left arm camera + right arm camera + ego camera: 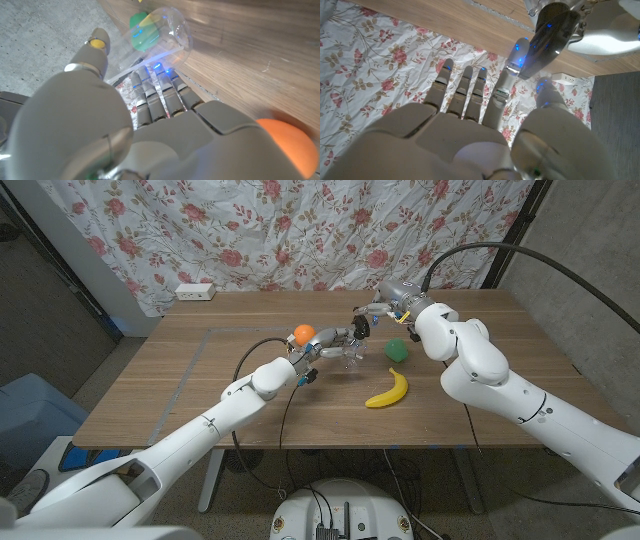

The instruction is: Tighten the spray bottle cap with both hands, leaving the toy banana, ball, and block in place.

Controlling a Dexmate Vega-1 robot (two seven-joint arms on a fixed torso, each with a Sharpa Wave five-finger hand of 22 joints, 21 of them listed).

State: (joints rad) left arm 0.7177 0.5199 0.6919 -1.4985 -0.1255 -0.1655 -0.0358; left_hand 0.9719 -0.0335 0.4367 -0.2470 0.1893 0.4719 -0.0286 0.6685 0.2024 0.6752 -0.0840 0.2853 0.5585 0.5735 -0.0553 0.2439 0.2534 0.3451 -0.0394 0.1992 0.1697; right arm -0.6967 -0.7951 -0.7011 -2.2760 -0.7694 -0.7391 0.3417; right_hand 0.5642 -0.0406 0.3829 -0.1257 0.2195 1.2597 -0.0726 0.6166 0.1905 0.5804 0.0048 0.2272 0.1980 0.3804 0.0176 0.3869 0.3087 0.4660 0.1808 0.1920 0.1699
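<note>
My left hand point(332, 343) grips a clear spray bottle point(353, 355) at mid-table; in the left wrist view its fingers point(157, 97) wrap the clear body point(165, 37). My right hand point(378, 313) reaches in from the right. In the right wrist view its fingers and thumb show against the floral curtain. An orange ball point(303, 333) sits just behind my left hand, and it also appears beside that hand in the left wrist view point(287, 145). The green block point(398, 350) stands right of the bottle. The yellow toy banana point(388, 389) lies nearer the front edge.
A white power strip point(195, 292) lies at the table's back left edge. A floral curtain point(300, 230) hangs behind the table. A taped outline point(205, 345) marks the wood on the left. Black cables run along both arms.
</note>
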